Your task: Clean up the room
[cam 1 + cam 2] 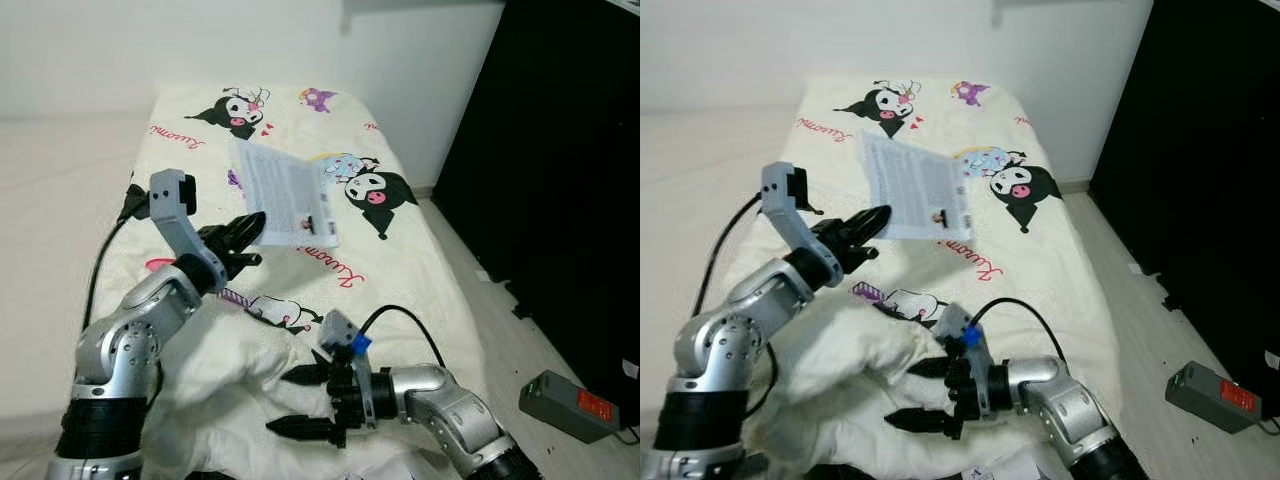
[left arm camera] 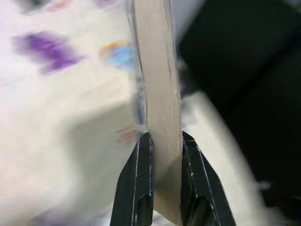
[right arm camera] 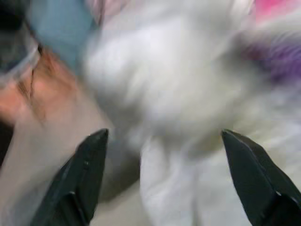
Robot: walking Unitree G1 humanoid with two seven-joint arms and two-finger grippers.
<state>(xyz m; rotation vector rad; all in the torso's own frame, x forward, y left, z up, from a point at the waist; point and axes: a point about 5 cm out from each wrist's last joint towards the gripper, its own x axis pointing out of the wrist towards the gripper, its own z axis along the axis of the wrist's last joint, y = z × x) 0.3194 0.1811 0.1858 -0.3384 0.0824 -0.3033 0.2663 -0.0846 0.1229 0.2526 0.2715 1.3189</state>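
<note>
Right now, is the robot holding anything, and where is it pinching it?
The left end effector pinches the thin white printed booklet at its lower left edge. The right end effector is open, holding nothing.

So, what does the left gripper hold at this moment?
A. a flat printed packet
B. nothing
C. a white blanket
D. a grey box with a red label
A: the left gripper is shut on the edge of the packet, holding it above the bed; the left wrist view shows the fingers pressed on both of its sides. The right gripper is open over the white blanket.
</note>
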